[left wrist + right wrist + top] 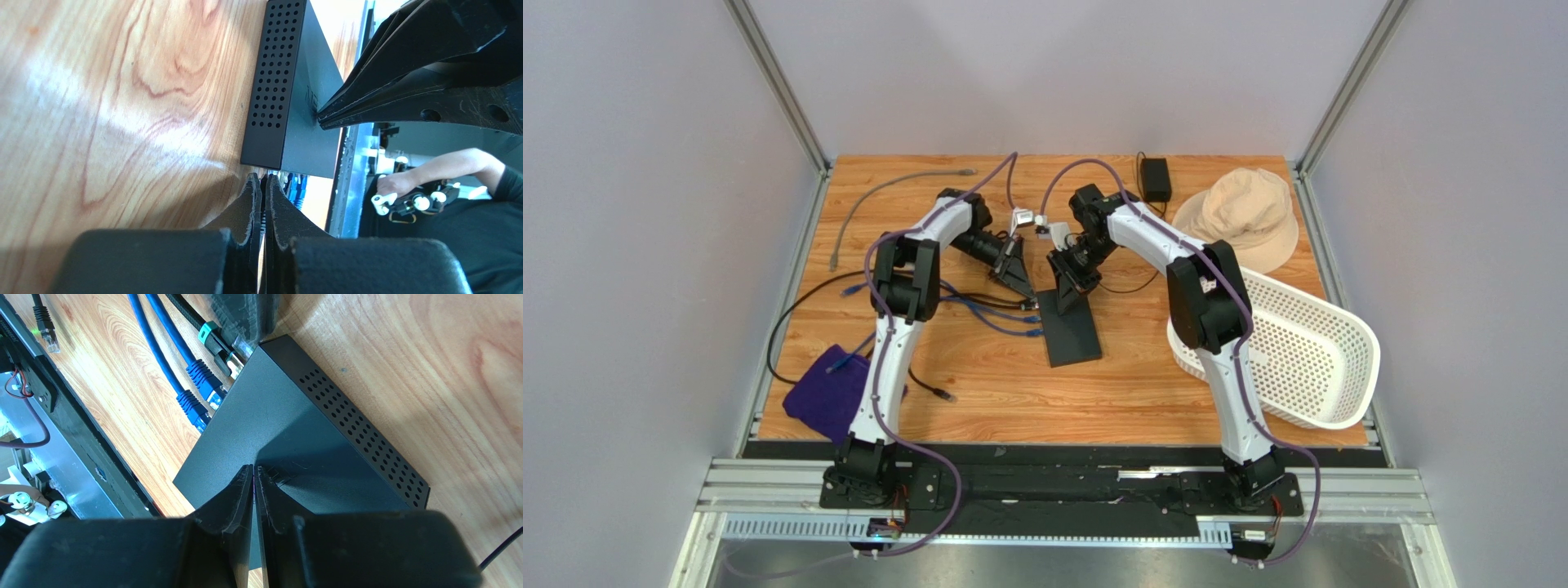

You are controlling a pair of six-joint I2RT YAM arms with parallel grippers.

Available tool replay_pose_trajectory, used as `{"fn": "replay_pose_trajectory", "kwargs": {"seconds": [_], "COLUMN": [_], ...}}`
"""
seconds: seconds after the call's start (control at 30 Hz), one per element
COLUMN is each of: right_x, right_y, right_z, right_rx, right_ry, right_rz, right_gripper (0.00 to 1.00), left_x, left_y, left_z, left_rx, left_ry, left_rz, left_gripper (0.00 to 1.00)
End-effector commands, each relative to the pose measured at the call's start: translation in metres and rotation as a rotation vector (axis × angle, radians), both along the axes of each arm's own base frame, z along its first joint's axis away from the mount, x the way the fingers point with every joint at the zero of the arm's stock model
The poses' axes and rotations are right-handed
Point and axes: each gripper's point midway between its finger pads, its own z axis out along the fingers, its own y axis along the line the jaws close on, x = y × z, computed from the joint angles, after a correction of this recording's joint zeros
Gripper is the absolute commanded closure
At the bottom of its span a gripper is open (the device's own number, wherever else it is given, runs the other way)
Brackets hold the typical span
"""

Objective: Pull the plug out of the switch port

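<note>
The switch (1071, 328) is a flat black box lying mid-table; it also shows in the left wrist view (294, 92) and the right wrist view (288, 435). A black cable's plug (228, 355) with a green boot sits in a socket at the switch's corner, beside two blue plugs (199, 392). My left gripper (1020, 277) (264, 179) is closed at that corner socket. My right gripper (1066, 284) (253, 469) is shut and empty, its tips pressing down on the switch's top.
A small black power adapter (1156, 180) and a beige hat (1241, 214) lie at the back right. A white basket (1308, 355) stands at the right. A purple cloth (830, 390) lies front left. Blue cables (995, 321) and a grey cable (879, 196) trail left of the switch.
</note>
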Motion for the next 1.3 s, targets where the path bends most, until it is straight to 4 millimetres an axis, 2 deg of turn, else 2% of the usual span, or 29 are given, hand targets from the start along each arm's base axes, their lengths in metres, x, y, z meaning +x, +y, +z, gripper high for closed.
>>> {"fn": "replay_pose_trajectory", "kwargs": {"seconds": [0.0, 0.27, 0.33, 0.37, 0.47, 0.67, 0.8, 1.03, 1.27], "right_x": [0.019, 0.019, 0.019, 0.019, 0.019, 0.02, 0.019, 0.019, 0.017], "right_y": [-0.014, -0.015, -0.014, -0.014, -0.015, -0.018, -0.017, -0.016, -0.015], "right_z": [-0.034, -0.035, -0.035, -0.035, -0.035, -0.034, -0.034, -0.035, -0.034], "right_rx": [-0.113, -0.115, -0.114, -0.114, -0.115, -0.123, -0.124, -0.126, -0.128], "right_ry": [-0.102, -0.102, -0.1, -0.1, -0.102, -0.107, -0.108, -0.111, -0.114], "right_rz": [0.024, 0.026, 0.024, 0.026, 0.026, 0.021, 0.025, 0.029, 0.035], "right_gripper": [0.85, 0.85, 0.85, 0.85, 0.85, 0.85, 0.85, 0.85, 0.85], "left_x": [-0.034, -0.033, -0.032, -0.032, -0.028, -0.028, -0.033, -0.039, -0.047], "left_y": [0.011, 0.022, 0.022, 0.021, 0.018, 0.012, 0.014, 0.004, 0.0], "left_z": [0.014, 0.016, 0.015, 0.014, 0.01, 0.012, 0.008, 0.007, 0.006], "left_rx": [0.066, 0.072, 0.073, 0.074, 0.086, 0.03, 0.065, 0.098, 0.11], "left_ry": [0.174, 0.162, 0.154, 0.156, 0.19, 0.24, 0.224, 0.185, 0.164], "left_rz": [-0.059, -0.051, -0.047, -0.042, -0.003, 0.016, -0.011, -0.064, -0.112], "left_gripper": [1.0, 1.0, 0.84, 0.71, 0.62, 0.61, 0.61, 0.62, 0.69]}}
